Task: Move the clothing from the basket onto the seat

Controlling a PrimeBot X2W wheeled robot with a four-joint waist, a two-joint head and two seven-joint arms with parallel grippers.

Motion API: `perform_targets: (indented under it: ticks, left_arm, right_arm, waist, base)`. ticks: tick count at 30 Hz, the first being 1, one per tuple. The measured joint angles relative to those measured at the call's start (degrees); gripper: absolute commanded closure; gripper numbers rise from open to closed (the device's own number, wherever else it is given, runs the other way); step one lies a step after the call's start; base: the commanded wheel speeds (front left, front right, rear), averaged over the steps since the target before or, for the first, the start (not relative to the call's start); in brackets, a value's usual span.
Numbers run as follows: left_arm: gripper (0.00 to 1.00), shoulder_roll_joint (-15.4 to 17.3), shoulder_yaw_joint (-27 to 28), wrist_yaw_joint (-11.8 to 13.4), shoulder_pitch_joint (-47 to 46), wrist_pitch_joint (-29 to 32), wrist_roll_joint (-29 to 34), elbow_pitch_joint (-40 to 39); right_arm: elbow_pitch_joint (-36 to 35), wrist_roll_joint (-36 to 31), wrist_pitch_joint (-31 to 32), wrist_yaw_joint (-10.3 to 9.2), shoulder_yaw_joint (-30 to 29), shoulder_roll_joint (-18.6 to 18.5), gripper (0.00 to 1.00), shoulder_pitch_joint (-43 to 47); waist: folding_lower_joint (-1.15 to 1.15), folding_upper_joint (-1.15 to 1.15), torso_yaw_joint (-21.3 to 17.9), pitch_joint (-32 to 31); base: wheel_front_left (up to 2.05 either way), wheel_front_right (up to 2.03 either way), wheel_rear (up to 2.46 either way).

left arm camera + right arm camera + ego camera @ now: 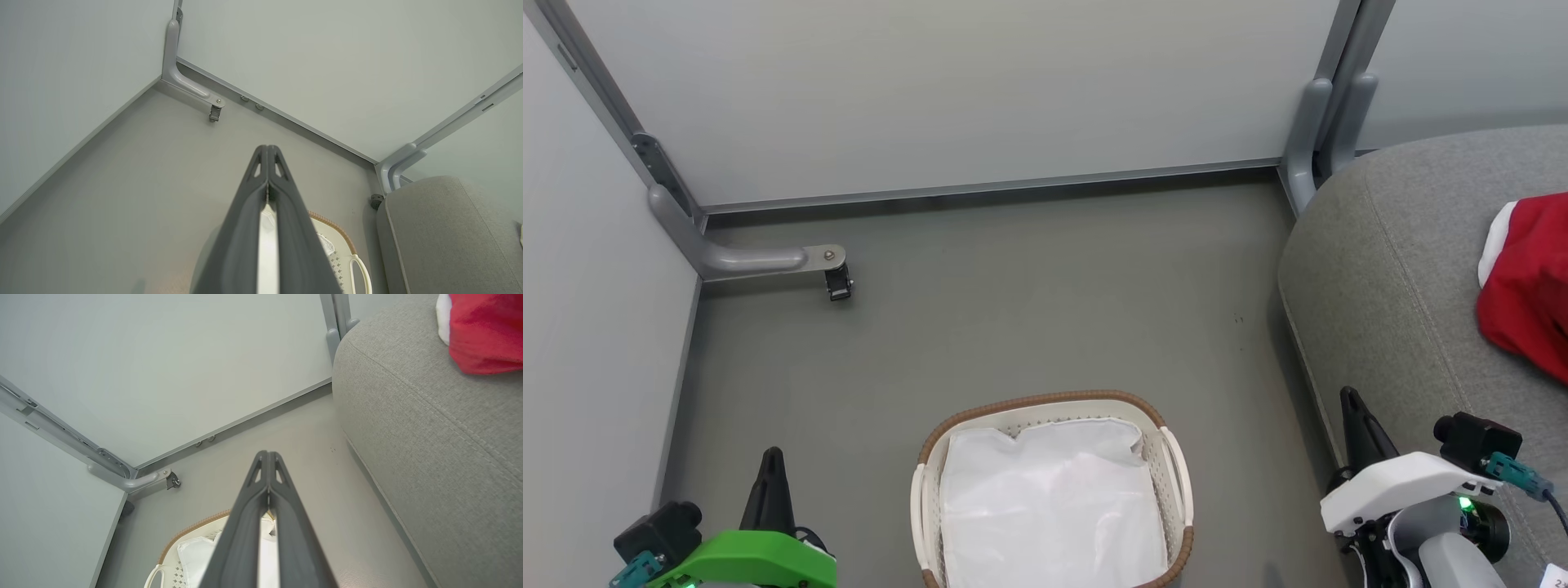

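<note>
1. The fingers (241, 228) of my left gripper (772, 459) are pressed flat together with nothing between them. My right gripper (1351, 406) is likewise closed and empty, its tips meeting in its own wrist view.
2. The clothing (1529, 286) lies on top of the seat (1380, 269), well in from the seat edge that faces the basket (1045, 400). The frame cuts off part of it.
3. The basket stands on the floor (1029, 294) between my two grippers, near the seat's rounded corner. Inside I see a white liner (1054, 506) and no red, though the basket's near end is out of frame.
4. My reading is that the unloading is done or all but done, since the load is on the seat and neither gripper is reaching for anything.
5. The next move calls for a look at that hidden near end. If any red shows there, I would open one gripper, pinch the fabric without catching the liner, and lift it clear of the rim.
6. Materials:
   - The clothing is soft, bright red and bunched, with a white trim edge.
   - The seat is grey woven upholstery with stitched seams.
   - The basket is oval perforated white plastic with a brown woven rim and loop handles.
   - The liner is thin and creased.
   - The floor is smooth and matt.
</note>
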Motion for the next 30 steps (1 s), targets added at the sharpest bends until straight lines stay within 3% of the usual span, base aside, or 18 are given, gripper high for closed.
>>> perform_targets:
  ticks: [30]
  left_arm:
    - [1.00,0.0,1.9,0.0,-0.7,6.1,-22.7,-3.6]
  right_arm:
    - [-4.4,24.4,6.1,0.00,-2.0,-0.1,1.00,0.9]
  waist:
    - [0.00,0.00,0.0,-0.6]
  base:
    - [0.00,0.00,0.00]
